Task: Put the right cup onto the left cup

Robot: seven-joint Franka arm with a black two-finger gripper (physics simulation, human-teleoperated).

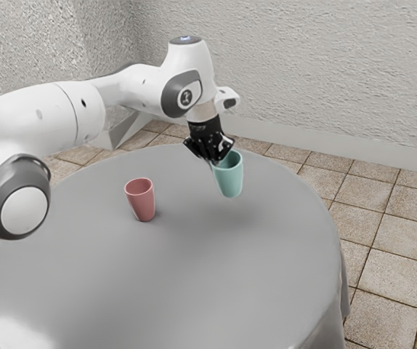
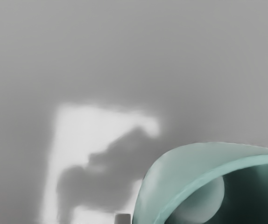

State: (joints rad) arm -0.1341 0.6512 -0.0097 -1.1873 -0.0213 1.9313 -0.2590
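The black gripper [image 1: 214, 160] is shut on the left-side rim of the teal cup [image 1: 229, 175], the wall pinched between its fingers. This cup hangs upright with a slight tilt, its base off the table and a soft shadow below it. A red cup [image 1: 142, 201] stands upright, open end up, on the table towards the exterior view's left, apart from the teal one. In the wrist view the teal cup [image 2: 171, 170] looms large at the lower edge, its dark inside partly visible, with a small grey fingertip [image 2: 123, 219] beside it.
Both cups are over a round table with a grey cloth [image 1: 194, 291]. In the wrist view a bright patch [image 2: 85, 135] and the arm's shadow lie on the cloth. A textured wall [image 1: 325, 80] rises behind the table, above a tiled floor [image 1: 390, 247].
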